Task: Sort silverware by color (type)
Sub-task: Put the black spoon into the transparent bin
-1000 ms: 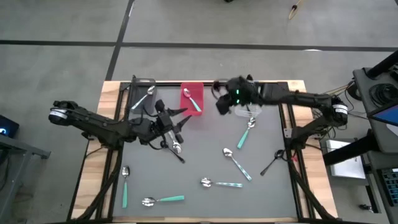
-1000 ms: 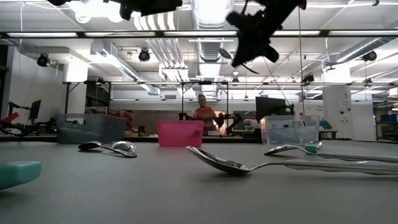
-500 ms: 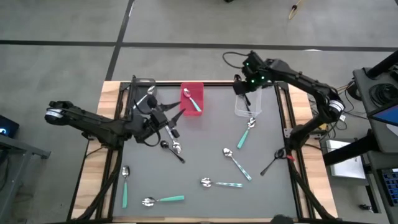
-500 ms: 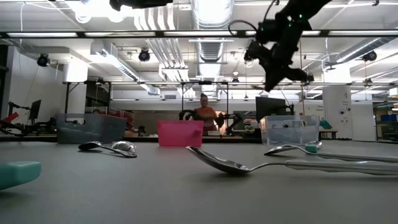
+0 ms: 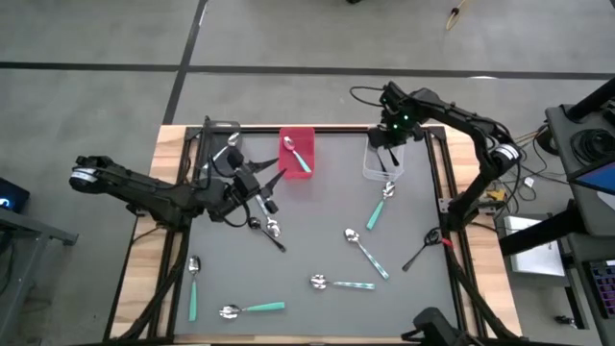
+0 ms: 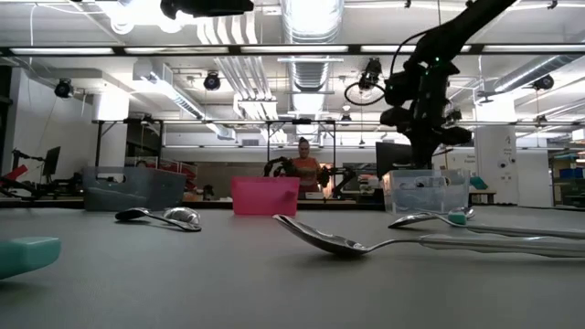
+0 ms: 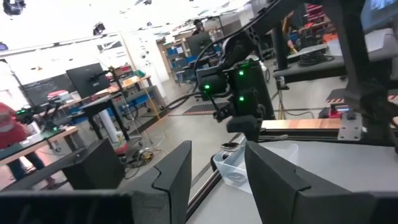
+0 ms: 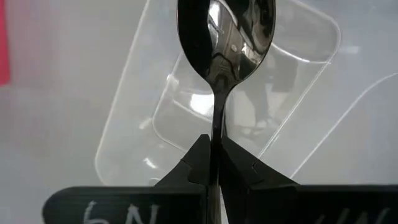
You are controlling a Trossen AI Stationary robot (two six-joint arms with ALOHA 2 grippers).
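The right end effector point(image 8: 213, 163) hangs over the clear bin point(image 5: 384, 160) at the far right of the counter point(image 5: 307, 259), its fingers point(image 8: 196, 158) pinched together on the handle of a black spoon point(image 8: 225, 38). The spoon's bowl points to the far side above the bin's open top.

The left end effector point(image 5: 268, 193) sits high over the counter left of centre, its fingers point(image 7: 173, 174) standing apart with nothing between them. Below it lie a silver spoon point(image 5: 272, 227) and another black spoon point(image 5: 265, 234).

A red bin point(image 5: 297, 154) at the far edge holds 1 teal-handled spoon point(image 5: 297, 157). To its left a grey bin point(image 5: 218, 154) holds 1 pale-handled spoon point(image 5: 219, 156).

More teal-handled spoons are scattered over the counter: 1 just near of the clear bin point(image 5: 381, 204), 1 right of centre point(image 5: 365, 252), 1 nearer the middle point(image 5: 341, 284), and 2 at the near left point(image 5: 193, 284) point(image 5: 252, 308). A black spoon point(image 5: 420, 252) lies at the right edge.

In the low view a person point(image 6: 303, 170) stands in the room beyond.
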